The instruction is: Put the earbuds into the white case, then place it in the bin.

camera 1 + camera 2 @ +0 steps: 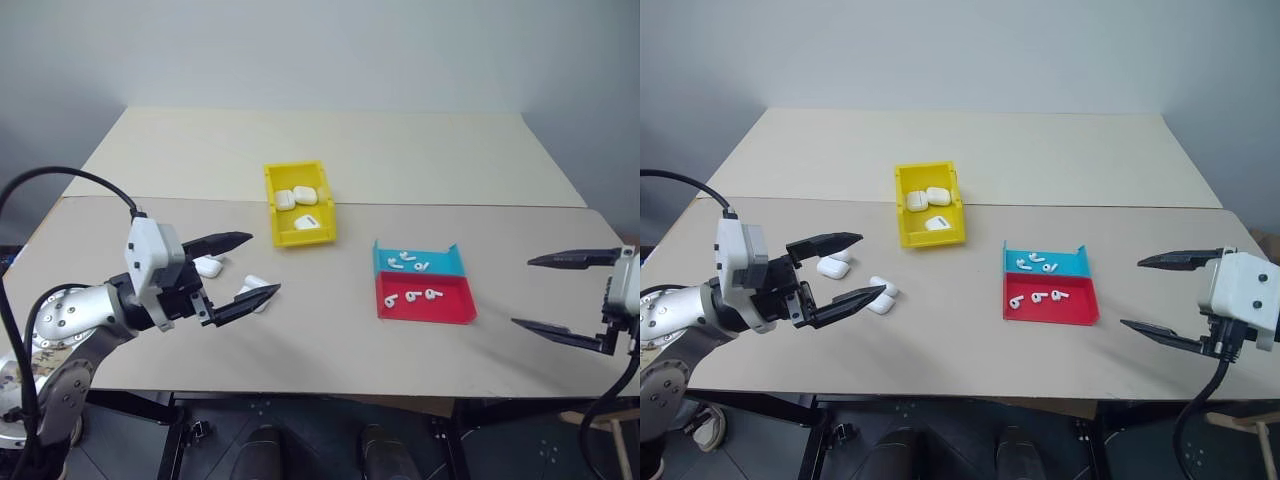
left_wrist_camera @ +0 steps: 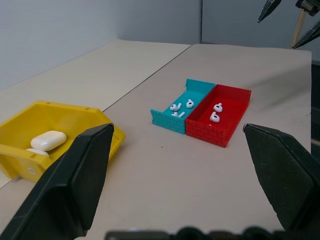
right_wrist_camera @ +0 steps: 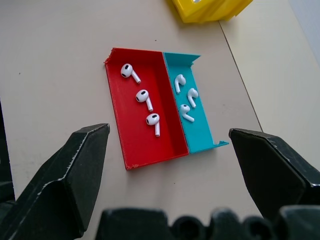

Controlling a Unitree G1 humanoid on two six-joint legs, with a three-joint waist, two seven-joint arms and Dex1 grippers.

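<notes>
Three white cases [image 1: 298,198] lie in the yellow bin [image 1: 271,205] at the middle of the table [image 1: 330,330], and from the head cameras you can count two or three more cases [image 1: 207,267] loose on the tabletop just behind your left gripper [image 1: 246,268]. That gripper hangs above the table with its two black fingers spread wide and nothing between them; the loose cases sit near its fingertips, but you cannot tell from here whether any is touched. Your right gripper [image 1: 1160,297] hovers above the table's right part, fingers likewise wide apart and empty, well clear of the trays.

Look to the right wrist view for the earbuds [image 3: 147,99]: three lie in the red tray [image 3: 118,115] and three in the blue tray [image 3: 197,127], the two trays touching side by side. The head views show them as small white specks only.

The left wrist view gives you a low look across the table: one case plainly visible inside the bin, a second partly hidden below it, and the two trays beyond. The loose cases fall outside that view.
</notes>
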